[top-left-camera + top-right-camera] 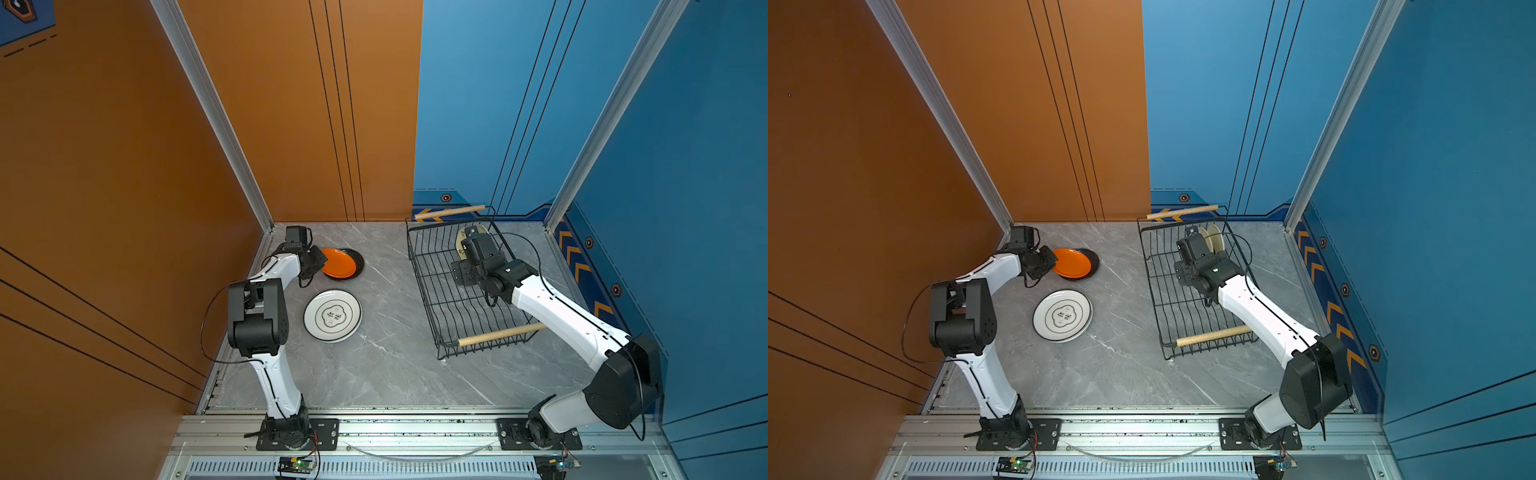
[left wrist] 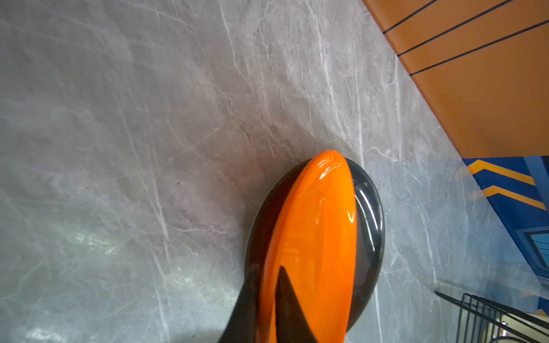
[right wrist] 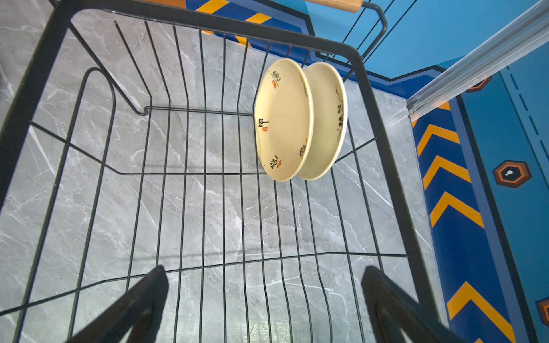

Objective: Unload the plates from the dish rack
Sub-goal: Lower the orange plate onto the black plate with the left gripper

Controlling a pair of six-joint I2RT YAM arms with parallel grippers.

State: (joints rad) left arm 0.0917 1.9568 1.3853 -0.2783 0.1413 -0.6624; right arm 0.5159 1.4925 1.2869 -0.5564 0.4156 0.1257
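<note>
Currently pinching the rim of the orange plate with the left gripper, at the far left of the grey marble table. From the left wrist view, jaws closed on that rim: one dark finger over the glossy orange face, its partner under the edge. Tilted over a black plate, visible as a dark crescent past the orange on the side away from the gripper. Just nearer the camera and apart from that pair: a white plate, flat on the table, with a dark rim and a printed motif in its middle. Over on the right, well apart from all three: the dish rack, black wire, with a light wooden handle at the far end and another at the near end. Inside it, at the far end by the right-hand wall: two cream plates on edge, side by side, touching or nearly so, with dark characters printed near the rims. Reaching down into the rack with the right gripper, jaws spread wide and gripping nothing, short of the cream plates, over bare wire floor.
</note>
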